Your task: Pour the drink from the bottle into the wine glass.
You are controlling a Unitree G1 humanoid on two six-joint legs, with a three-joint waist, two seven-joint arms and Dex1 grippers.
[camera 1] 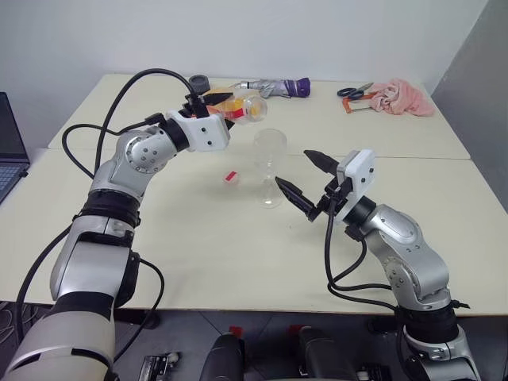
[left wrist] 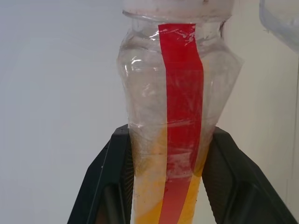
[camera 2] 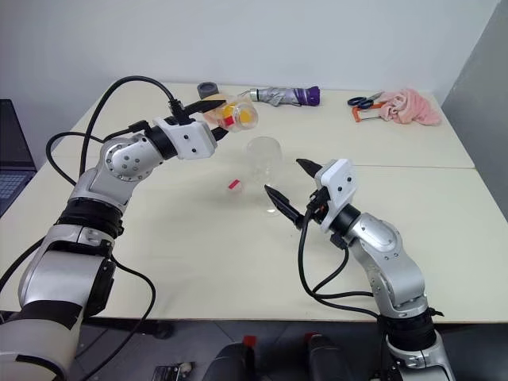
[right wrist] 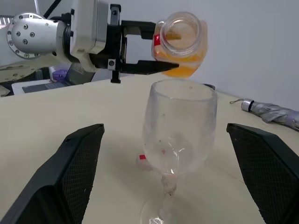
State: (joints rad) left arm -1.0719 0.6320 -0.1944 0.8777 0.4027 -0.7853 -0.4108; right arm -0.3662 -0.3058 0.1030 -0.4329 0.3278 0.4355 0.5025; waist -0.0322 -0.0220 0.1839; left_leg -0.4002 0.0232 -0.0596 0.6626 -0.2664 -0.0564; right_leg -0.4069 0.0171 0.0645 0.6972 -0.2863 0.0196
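The left pincer (camera 1: 218, 109) pinches the bottle (camera 1: 244, 108) by its lower body, one black finger (left wrist: 105, 182) on each side of the clear plastic, and holds it tipped almost level above the surface (camera 1: 198, 262). The bottle's open mouth points toward the wine glass (camera 1: 270, 165) and sits just above and beside the glass rim; its red label stripe (left wrist: 181, 116) runs along the body. The drink (right wrist: 184, 65), an orange-yellow liquid, pools along the low side of the tilted bottle. No stream can be made out between the mouth and the glass.

The wine glass stands upright on its round foot near the middle of the surface, and its bowl looks empty. The right pincer (camera 1: 305, 178) is spread wide, its two fingers pointing at the glass from the robot's right without touching it.

A small red cap (camera 1: 231, 177) lies on the surface just beside the glass, on the robot's left. Toward the far edge lie a roll of grey tape (camera 1: 198, 82), a folded grey-purple umbrella (camera 1: 278, 87), a pair of scissors (camera 1: 353, 91) and a pink cloth (camera 1: 403, 97), all well apart from the glass.
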